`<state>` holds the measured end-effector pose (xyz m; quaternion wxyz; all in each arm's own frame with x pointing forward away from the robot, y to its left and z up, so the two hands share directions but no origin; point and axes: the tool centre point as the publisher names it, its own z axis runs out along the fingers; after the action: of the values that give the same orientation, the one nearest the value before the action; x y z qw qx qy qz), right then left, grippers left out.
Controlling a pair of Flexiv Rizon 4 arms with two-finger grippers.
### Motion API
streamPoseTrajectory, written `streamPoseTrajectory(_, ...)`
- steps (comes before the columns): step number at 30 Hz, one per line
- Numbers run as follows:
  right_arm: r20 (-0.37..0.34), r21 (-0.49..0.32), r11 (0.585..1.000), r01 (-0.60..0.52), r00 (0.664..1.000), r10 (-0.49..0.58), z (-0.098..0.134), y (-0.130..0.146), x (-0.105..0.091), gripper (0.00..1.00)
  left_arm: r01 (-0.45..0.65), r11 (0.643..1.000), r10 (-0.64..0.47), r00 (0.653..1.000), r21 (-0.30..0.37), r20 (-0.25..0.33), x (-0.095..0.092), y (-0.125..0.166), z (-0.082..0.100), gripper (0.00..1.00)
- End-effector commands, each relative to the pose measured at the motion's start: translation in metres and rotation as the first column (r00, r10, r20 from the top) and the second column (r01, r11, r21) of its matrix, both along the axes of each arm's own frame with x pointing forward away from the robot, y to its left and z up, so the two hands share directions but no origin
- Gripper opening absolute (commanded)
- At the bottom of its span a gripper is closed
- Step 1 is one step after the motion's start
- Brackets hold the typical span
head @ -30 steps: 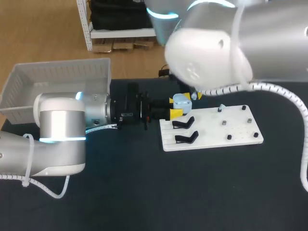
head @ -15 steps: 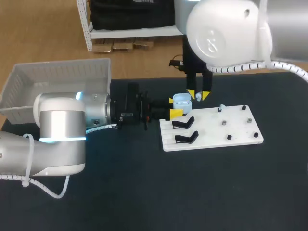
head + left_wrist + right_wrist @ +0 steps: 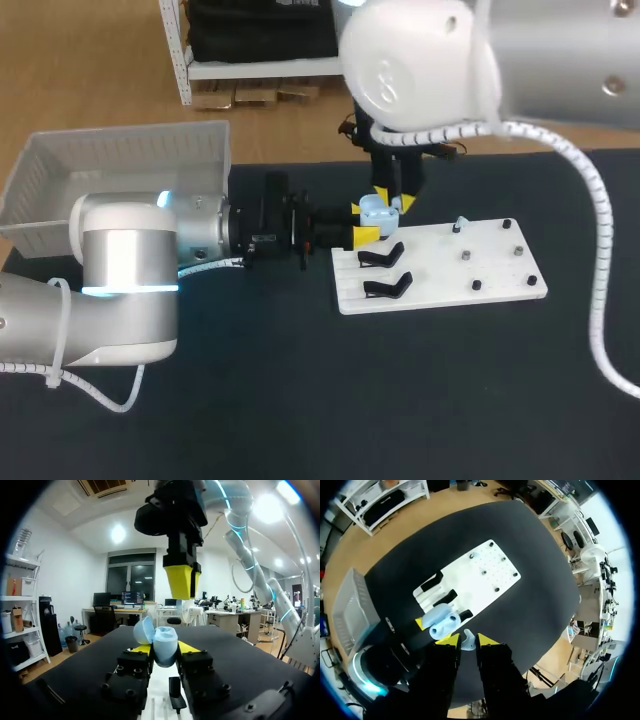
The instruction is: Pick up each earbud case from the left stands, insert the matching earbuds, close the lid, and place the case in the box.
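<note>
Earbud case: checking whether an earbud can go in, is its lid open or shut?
Open: the lid stands tipped back from the earbud case held in the left gripper.

Our right gripper (image 3: 464,639) pinches a pale earbud (image 3: 467,642) between its yellow tips, just beside the open light-blue earbud case (image 3: 438,617) near the frame's centre. Our left gripper (image 3: 442,620) clamps that case beside the white board (image 3: 482,575).
</note>
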<state>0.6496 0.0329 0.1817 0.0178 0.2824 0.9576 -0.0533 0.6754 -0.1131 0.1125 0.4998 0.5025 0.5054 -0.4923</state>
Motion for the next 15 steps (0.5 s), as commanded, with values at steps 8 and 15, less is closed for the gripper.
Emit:
streamPoseTrajectory(8, -0.029, -0.028, 1.0, 0.003, 1.0, -0.004, 0.0014, 0.0037, 0.006, 0.0, -0.003, 1.0, 0.003, 1.0, -0.012, 0.007, -0.0028, -0.0015, -0.004, 0.0)
streamPoseTrajectory(15, -0.074, -0.018, 0.998, 0.063, 0.995, -0.064, -0.0001, 0.0062, 0.0064, 0.0, 0.001, 1.0, -0.002, 0.999, 0.01, 0.045, -0.0068, -0.0036, -0.01, 0.0)
